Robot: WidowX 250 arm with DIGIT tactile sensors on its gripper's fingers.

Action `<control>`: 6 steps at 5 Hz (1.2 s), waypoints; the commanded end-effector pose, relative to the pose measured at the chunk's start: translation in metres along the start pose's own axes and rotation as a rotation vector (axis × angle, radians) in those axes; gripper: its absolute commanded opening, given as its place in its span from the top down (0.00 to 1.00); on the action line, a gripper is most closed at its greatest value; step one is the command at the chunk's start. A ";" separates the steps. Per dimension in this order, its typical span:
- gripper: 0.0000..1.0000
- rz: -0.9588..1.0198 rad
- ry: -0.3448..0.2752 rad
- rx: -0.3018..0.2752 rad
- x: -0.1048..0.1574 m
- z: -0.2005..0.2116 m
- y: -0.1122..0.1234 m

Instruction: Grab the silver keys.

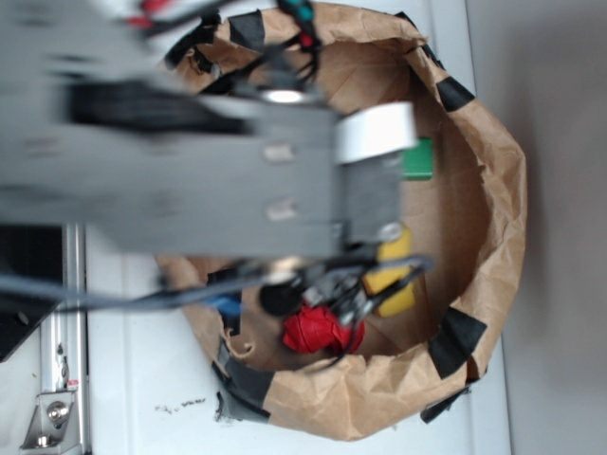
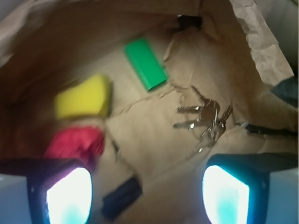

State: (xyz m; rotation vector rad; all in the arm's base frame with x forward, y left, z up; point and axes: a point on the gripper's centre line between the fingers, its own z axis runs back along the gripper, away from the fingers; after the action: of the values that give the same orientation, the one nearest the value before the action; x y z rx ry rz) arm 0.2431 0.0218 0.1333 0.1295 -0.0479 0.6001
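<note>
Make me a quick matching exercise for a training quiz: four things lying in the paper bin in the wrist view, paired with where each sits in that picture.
Things:
1. silver keys
2. green block
3. yellow object
4. red object

Places in the wrist view:
A. upper middle, farthest up of the four
B. right of centre, fanned out on the brown paper
C. lower left, just below the yellow one
D. left of centre, between the green and red ones

Pairs: 1-B, 2-A, 3-D, 4-C
</note>
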 end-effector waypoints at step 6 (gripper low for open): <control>0.00 0.071 -0.087 0.228 0.022 -0.048 0.042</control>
State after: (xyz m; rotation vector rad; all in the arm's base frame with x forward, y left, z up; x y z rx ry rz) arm 0.2385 0.0666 0.0798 0.3779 -0.0274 0.6593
